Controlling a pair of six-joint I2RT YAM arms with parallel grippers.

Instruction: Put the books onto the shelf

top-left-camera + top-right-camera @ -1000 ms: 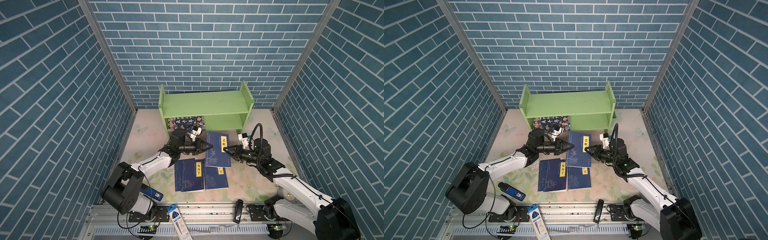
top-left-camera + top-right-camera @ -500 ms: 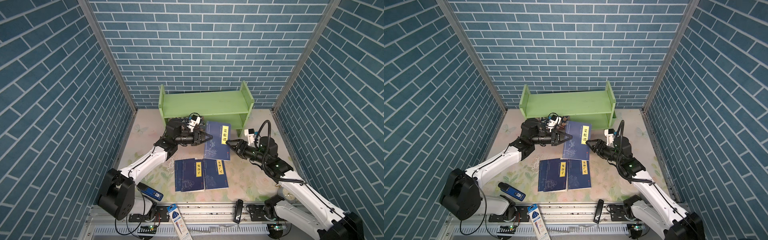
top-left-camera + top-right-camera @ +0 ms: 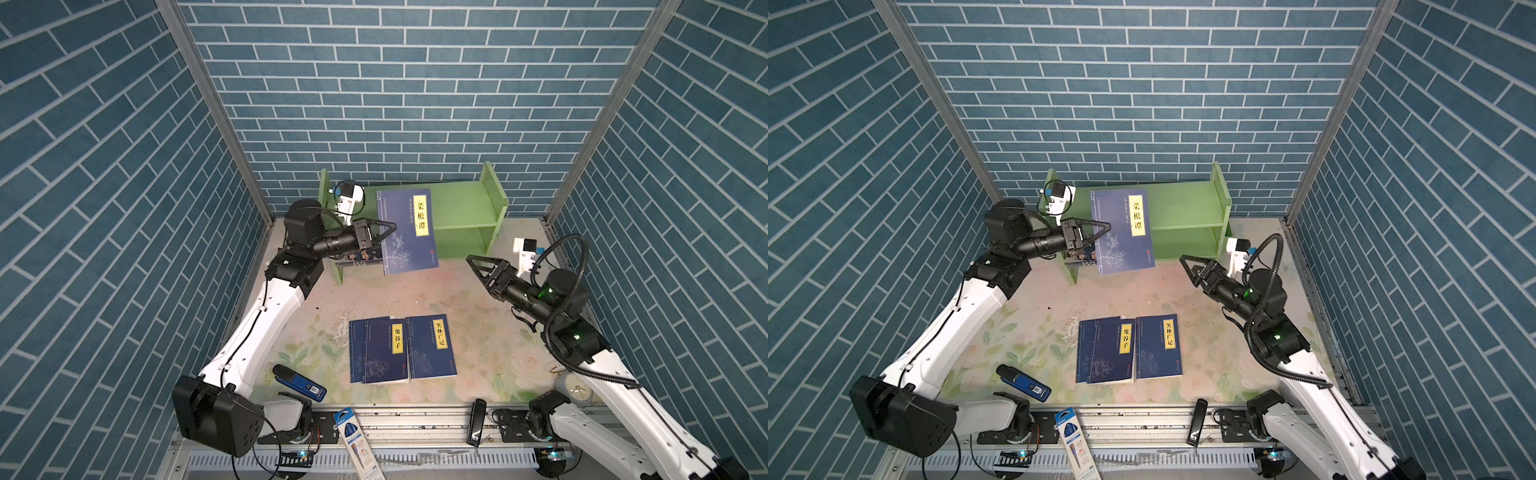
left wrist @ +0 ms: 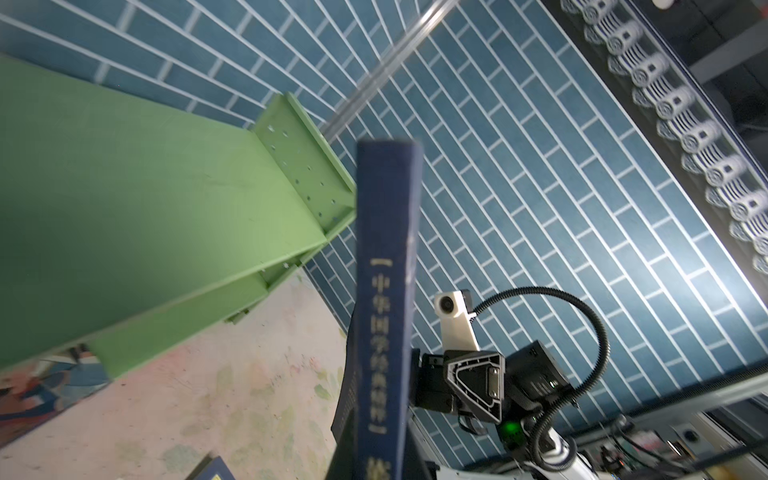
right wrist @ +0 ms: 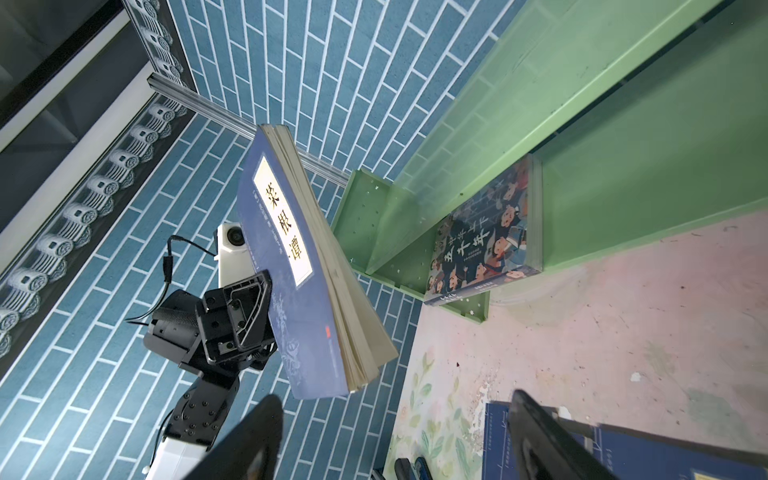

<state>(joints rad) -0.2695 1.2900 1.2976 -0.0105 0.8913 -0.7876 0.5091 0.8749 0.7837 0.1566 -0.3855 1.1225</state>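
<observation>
My left end effector [image 3: 388,232] is clenched on the spine edge of one navy book [image 3: 409,230], which I hold off the surface [image 3: 478,299], tilted rather than flat, in front of the green shelf [image 3: 465,208] at 12 o'clock in both top views. It overlaps the shelf's left half there, but I judge it is not yet resting on either tier. My right end effector [image 3: 473,268] hangs released and empty at 3 o'clock, jaws spread, well apart from that book. The cartoon-face book [image 5: 486,245] already lies flat on the lower tier at the shelf's 9 o'clock end, so one book is done. Two navy books lie side by side, touching, toward 6 o'clock: the left one [image 3: 380,353] and the right one [image 3: 430,345]. The left one seems to sit on another book, though I cannot tell for sure. Left to do, as I judge it: set down the book in hand, then fetch those on the surface.
</observation>
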